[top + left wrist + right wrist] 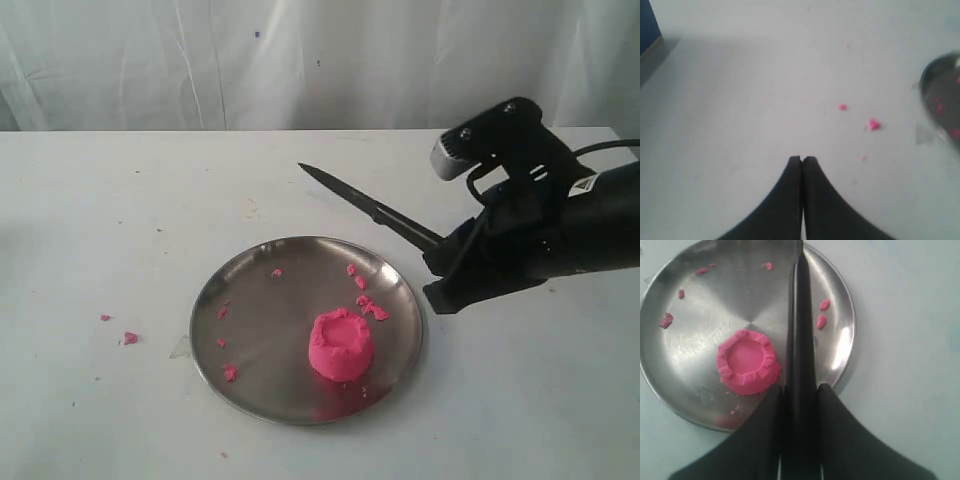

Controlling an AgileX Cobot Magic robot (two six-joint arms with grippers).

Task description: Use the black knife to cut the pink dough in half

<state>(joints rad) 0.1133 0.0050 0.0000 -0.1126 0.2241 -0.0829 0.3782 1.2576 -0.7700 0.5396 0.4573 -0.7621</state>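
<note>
- Right gripper (801, 390) clamps the black knife (372, 207), blade raised above the steel plate (250, 300) — pink dough (341, 345) whole.
- Left gripper (802, 159) — fingers pressed together, empty.

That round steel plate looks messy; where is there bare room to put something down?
The white table is bare left of and behind the round steel plate, apart from stray pink crumbs. Crowded: the pink dough lump and the right gripper holding the black knife.

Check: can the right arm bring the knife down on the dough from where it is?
Probably yes. The right hand grips the black knife above the plate, and nothing lies between the blade and the pink dough, which sits uncovered, slightly off the blade's line.
</note>
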